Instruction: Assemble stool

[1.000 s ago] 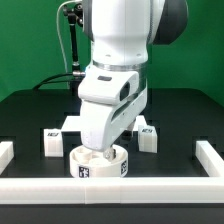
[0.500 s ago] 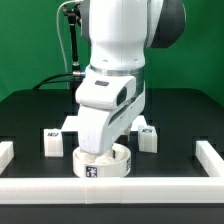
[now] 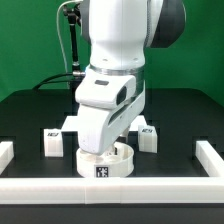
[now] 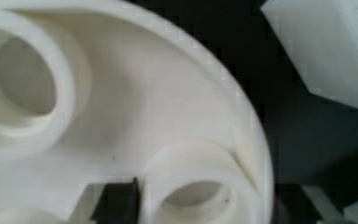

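Although half buried under the bulky white arm (image 3: 115,60), can make out the gripper (image 3: 103,152) sitting right on the stool's round seat (image 3: 108,165), jaws squeezed in tight and pinching that disc. Can only spot a dark bit of a finger from the exterior view, way too much wrist in front. Got the seat down on the black table (image 3: 185,110), just behind the front border rail (image 3: 160,190), with a black-and-white tag (image 3: 101,172) on its side wall facing the camera. Also seeing two chunky white legs: first leg (image 3: 53,141) on the exterior view's left of the seat, second leg (image 3: 148,137) on the exterior view's right, both near the seat but not touching it, both tagged. Plus a side rail (image 3: 212,158) out at the exterior view's right edge. Over in the wrist view, pretty much wall-to-wall seat, super close and blurry, with a big round hole (image 4: 25,80) and a smaller ringed hole (image 4: 202,195) in its face. Also catching a white blob (image 4: 327,50) beyond the rim, too fuzzy to say which part.
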Available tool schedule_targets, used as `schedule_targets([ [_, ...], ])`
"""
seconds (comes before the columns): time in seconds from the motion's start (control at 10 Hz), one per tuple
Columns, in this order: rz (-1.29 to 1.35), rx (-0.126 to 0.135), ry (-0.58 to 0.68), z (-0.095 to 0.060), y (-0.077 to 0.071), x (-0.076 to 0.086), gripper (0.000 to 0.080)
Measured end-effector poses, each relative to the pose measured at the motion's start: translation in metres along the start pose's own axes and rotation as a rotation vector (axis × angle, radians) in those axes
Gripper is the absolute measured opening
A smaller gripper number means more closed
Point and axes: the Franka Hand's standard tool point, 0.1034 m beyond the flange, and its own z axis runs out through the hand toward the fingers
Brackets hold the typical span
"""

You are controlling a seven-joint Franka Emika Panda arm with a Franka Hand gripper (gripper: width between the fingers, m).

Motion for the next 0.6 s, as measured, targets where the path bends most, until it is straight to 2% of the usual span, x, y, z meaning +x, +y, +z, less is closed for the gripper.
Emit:
schedule_targets([
  [0.5,0.003,-0.001,0.000,0.000,-0.001,0.003,0.0328],
  [0.6,-0.004,-0.003,0.005,0.000,-0.004,0.016,0.0328],
])
